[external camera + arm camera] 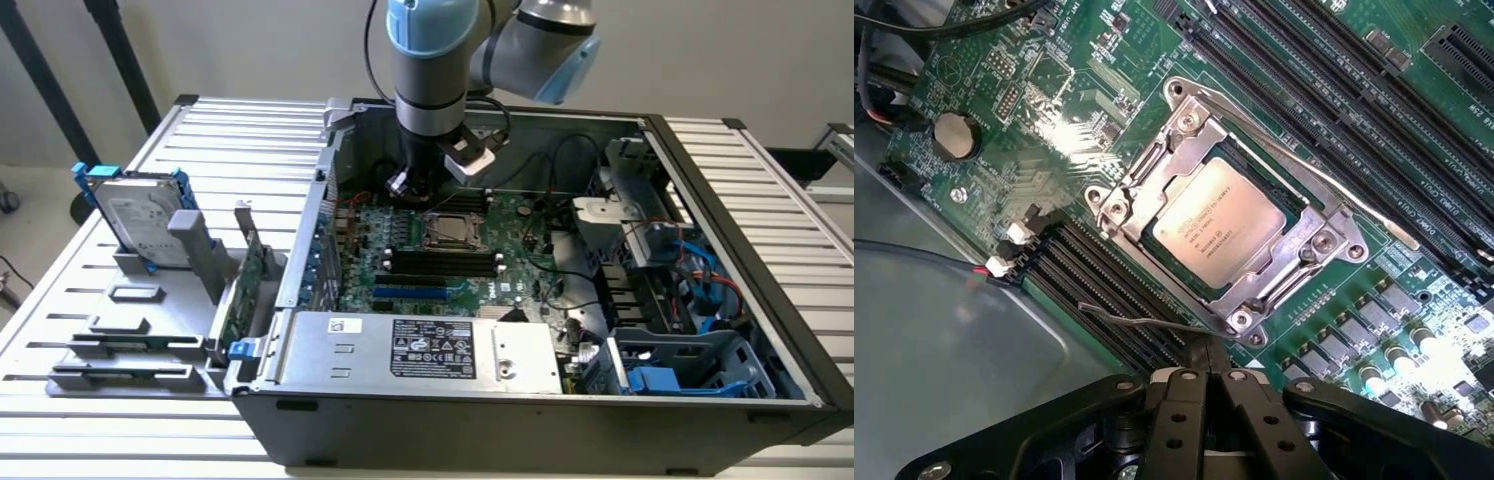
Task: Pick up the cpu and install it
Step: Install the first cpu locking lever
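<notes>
Access to the green motherboard [400, 262] is from above, through the open side of the dark grey computer case [534, 405]. The case walls bound it on every side. The silver box with a black label [427, 350] blocks the near edge. The metal drive cage [651, 245] and blue plastic bracket [661, 380] fill the exterior view's right. Loose black cables [578, 138] loop over the far part of the board.

The pincer [1204, 372], fingers pressed together, occupies the air just beside the silver socket frame [1179, 130]. That frame rims the small silver-grey square cpu [1219, 222]. Thin wire levers [1144, 322] flank the frame, possibly raised. The black memory slots [1334, 100] lie low.
</notes>
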Motion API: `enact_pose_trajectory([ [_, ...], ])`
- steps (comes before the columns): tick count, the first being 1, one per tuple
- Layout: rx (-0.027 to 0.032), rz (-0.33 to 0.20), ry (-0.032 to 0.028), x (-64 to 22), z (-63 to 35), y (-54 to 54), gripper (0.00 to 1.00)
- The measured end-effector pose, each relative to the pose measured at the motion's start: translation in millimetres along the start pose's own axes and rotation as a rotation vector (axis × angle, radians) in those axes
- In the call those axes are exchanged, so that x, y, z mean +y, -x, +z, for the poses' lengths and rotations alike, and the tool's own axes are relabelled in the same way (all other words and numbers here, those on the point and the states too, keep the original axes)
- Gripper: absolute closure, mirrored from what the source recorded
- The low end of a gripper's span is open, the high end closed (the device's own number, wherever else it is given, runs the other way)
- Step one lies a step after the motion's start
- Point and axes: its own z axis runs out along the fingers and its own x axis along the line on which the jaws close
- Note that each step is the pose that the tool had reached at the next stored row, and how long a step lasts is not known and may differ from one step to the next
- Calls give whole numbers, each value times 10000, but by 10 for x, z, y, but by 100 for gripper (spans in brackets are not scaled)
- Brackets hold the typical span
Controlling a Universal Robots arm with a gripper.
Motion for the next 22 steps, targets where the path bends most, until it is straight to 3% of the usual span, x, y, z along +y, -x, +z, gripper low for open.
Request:
enact_pose_trajectory([
  [9,-48,-62,33,-3,3,-7,89],
  [22,-129,-84,124,20,12,-32,89],
])
